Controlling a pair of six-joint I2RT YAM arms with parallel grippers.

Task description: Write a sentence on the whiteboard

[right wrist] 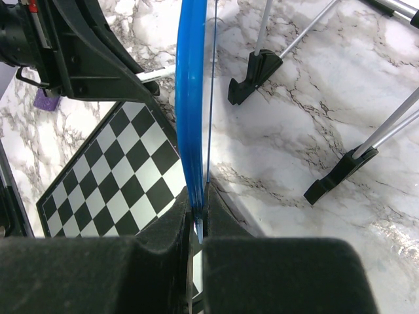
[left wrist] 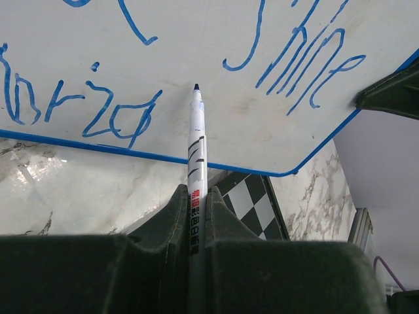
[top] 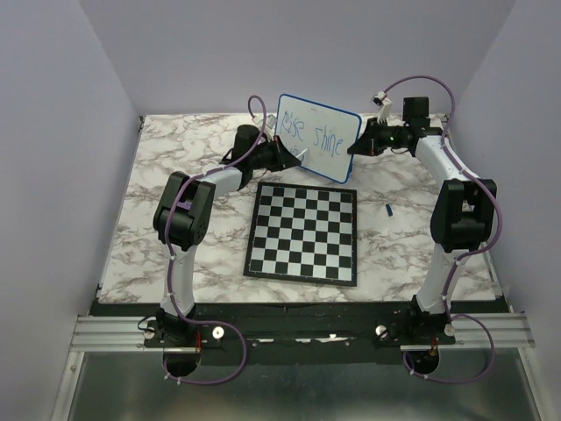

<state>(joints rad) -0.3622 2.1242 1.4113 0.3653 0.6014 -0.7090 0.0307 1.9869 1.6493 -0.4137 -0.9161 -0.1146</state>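
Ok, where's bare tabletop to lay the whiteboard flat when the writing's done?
Roomiest: the table's far-left corner, between its left edge and the left arm. A narrow strip runs between the chessboard and the arm bases. Crowded: the centre under the chessboard, the far middle around the whiteboard, and right of the chessboard, where a small dark object lies.

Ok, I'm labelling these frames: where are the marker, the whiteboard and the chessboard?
marker (left wrist: 197,140), left wrist view, on its white barrel.
whiteboard (top: 333,163), top external view, bare white face below the writing.
chessboard (top: 302,235), top external view, middle squares.
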